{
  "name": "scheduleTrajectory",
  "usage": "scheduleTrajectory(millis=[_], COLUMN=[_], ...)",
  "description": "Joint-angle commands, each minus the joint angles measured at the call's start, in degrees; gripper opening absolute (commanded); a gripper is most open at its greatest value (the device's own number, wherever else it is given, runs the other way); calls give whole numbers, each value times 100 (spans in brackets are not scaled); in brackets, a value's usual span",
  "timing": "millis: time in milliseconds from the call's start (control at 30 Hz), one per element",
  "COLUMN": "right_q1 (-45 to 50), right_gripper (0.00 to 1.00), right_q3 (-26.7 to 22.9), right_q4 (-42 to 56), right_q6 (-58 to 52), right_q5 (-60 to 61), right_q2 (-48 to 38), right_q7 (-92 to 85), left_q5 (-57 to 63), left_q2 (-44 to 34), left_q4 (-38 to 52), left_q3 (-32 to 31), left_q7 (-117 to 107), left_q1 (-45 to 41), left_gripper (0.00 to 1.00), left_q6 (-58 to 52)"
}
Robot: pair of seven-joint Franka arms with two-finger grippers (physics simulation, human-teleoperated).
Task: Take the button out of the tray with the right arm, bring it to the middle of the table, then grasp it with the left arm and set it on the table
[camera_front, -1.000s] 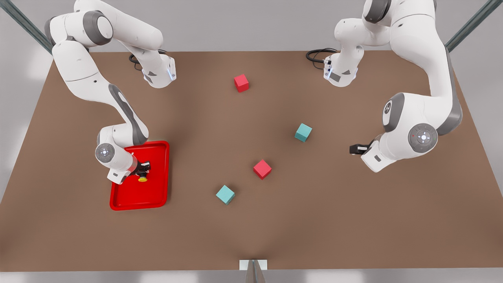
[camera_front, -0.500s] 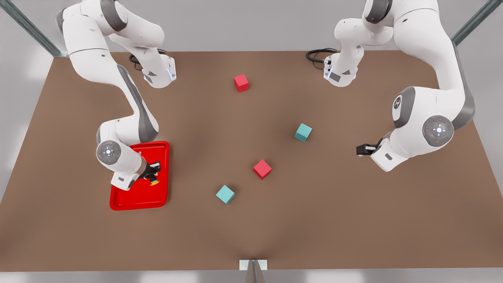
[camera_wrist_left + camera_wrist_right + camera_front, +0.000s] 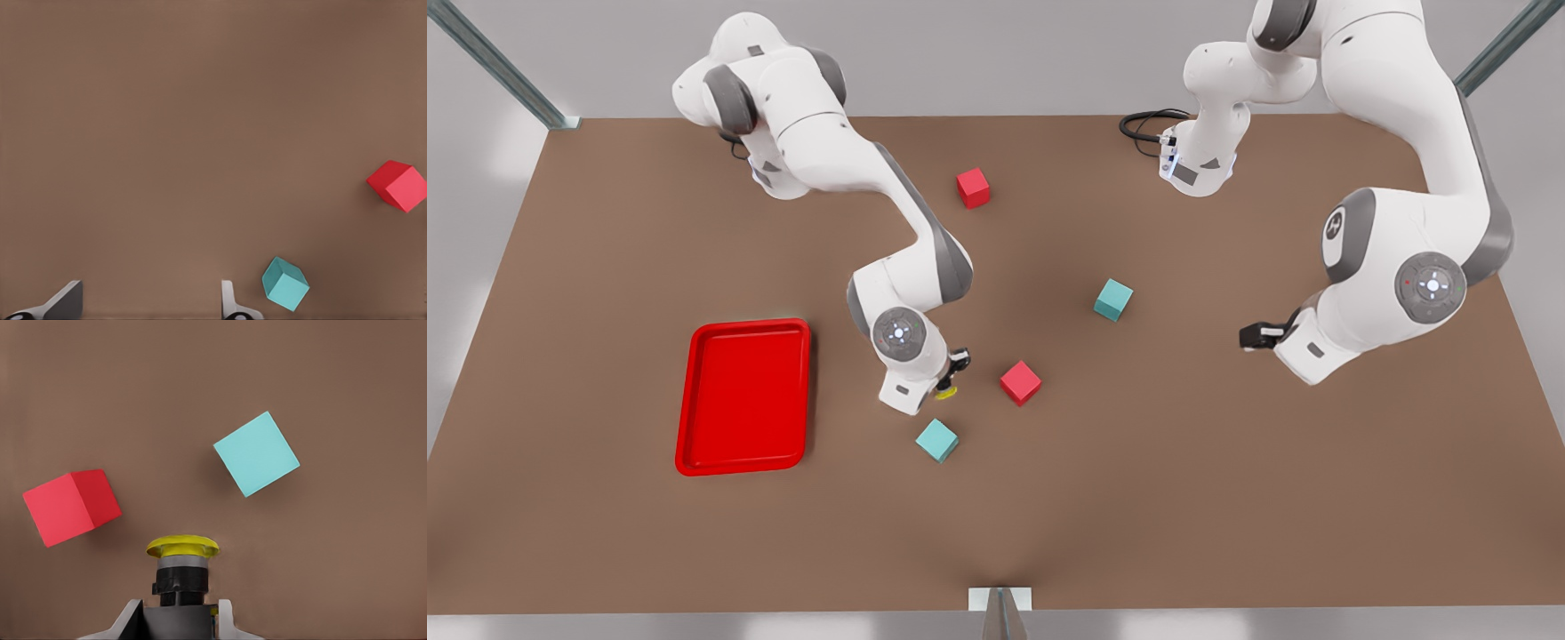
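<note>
Just beside the lower red cube (image 3: 1020, 382), your right gripper (image 3: 951, 373) clamps the little yellow-capped black button (image 3: 946, 391); once the carry's done, swing the open-fingered left gripper (image 3: 1249, 337) over.

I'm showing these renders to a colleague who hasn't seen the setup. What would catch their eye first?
Likely the bright red tray, lying bare toward the front view's left. Next, the right gripper near the middle of the table, shut on the yellow-capped button, with a red cube and a teal cube close by. The left gripper waits open at the front view's right.
</note>
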Motion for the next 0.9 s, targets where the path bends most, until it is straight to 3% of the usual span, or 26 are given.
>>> scheduleTrajectory(millis=[0, 233, 567, 867], right_q1=[158, 968, 915, 1091], right_gripper=[46, 46, 48, 50], right_q3=[-44, -272, -343, -184], right_q4=[224, 452, 1753, 1894], right_q6=[-165, 133, 1813, 2708], right_q5=[606, 940, 1564, 1802], right_q2=[147, 314, 1588, 2054], right_q7=[2371, 3189, 4525, 4983], left_q5=[7, -2, -2, 7], left_q2=[-46, -179, -179, -179], left_q4=[13, 22, 13, 13], left_q3=[11, -85, -59, -41], left_q7=[-37, -54, -37, -46], left_q1=[21, 13, 109, 109], left_gripper=[100, 100, 100, 100], left_q6=[-248, -476, -485, -485])
